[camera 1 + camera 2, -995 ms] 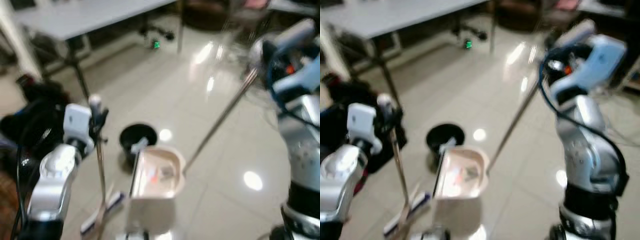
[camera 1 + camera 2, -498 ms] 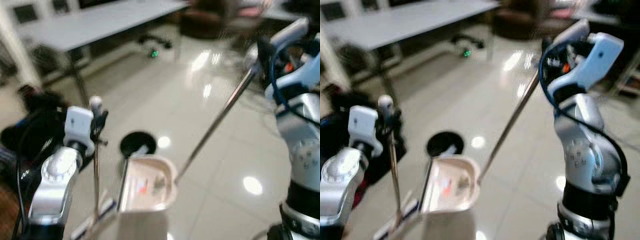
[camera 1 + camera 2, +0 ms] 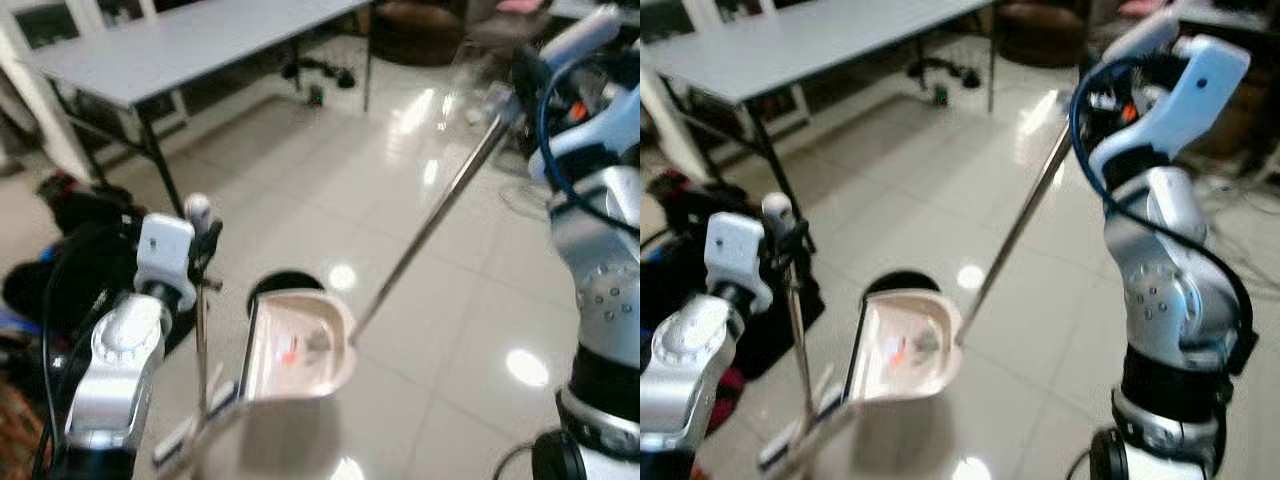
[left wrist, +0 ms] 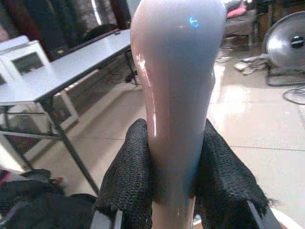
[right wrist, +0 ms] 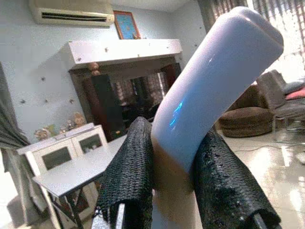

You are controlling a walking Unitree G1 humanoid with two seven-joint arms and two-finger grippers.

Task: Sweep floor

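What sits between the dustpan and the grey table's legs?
In the left eye view, a black round bin sits just behind the dustpan; beyond it, bare tile up to the table.

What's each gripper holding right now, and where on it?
The left gripper is shut on the broom at its pale handle top. The right gripper is shut on the dustpan, gripping the top grip of its long slanted handle.

Glossy pale floor tiles [image 3: 330, 190] throw back the lights, the dustpan [image 3: 295, 345] is smooth beige plastic on a thin shiny metal pole [image 3: 430, 225], the broom handle [image 4: 176, 95] is glossy plastic, and coarse black knitted cloth covers the fingers [image 4: 131, 176].
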